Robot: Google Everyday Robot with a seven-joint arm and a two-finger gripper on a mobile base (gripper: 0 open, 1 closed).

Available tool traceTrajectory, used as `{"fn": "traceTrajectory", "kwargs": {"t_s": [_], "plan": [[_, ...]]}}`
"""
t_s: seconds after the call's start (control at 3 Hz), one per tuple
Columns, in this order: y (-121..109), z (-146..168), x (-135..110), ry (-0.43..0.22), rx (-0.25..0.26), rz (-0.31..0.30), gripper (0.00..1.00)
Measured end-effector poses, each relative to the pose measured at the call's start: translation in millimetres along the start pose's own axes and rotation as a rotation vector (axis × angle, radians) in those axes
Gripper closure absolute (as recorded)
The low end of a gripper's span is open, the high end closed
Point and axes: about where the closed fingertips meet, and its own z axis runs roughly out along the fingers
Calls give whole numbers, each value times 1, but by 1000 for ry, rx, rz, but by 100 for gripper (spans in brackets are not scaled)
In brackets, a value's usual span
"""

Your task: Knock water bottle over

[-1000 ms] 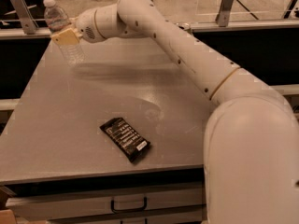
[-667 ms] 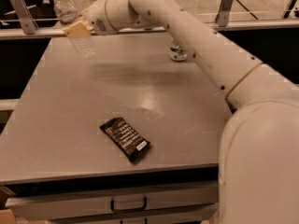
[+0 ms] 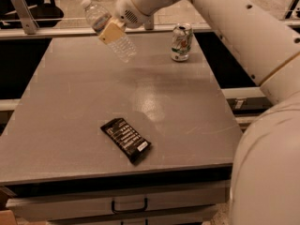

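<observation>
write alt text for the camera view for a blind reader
The gripper holds the water bottle tilted above the far side of the grey table, jaws shut on it. A dented can stands at the far edge, and a dark wrapped bar lies near the front.

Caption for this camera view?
Gripper holds the water bottle tilted above the table; can stands upright nearby, black packet lies near front.

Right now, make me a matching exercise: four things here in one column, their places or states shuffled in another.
1. clear ribbed plastic water bottle
2. white-and-green drink can
3. flat black wrapper packet
4. robot's gripper

A. lying flat near the front edge of the grey table
B. tilted, cap toward far left
C. upright near the far edge
D. shut around the bottle's middle

Pairs: 1-B, 2-C, 3-A, 4-D
</observation>
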Motion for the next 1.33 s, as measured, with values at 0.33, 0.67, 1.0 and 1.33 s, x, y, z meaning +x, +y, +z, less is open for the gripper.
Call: {"fn": "traceTrajectory", "kwargs": {"t_s": [0.33, 0.67, 1.0, 1.33], "plan": [[4, -25, 46, 188, -19, 25, 100], [10, -37, 79, 309, -31, 59, 100], [12, -39, 104, 393, -40, 90, 100], [15, -32, 125, 453, -57, 122, 82]]}}
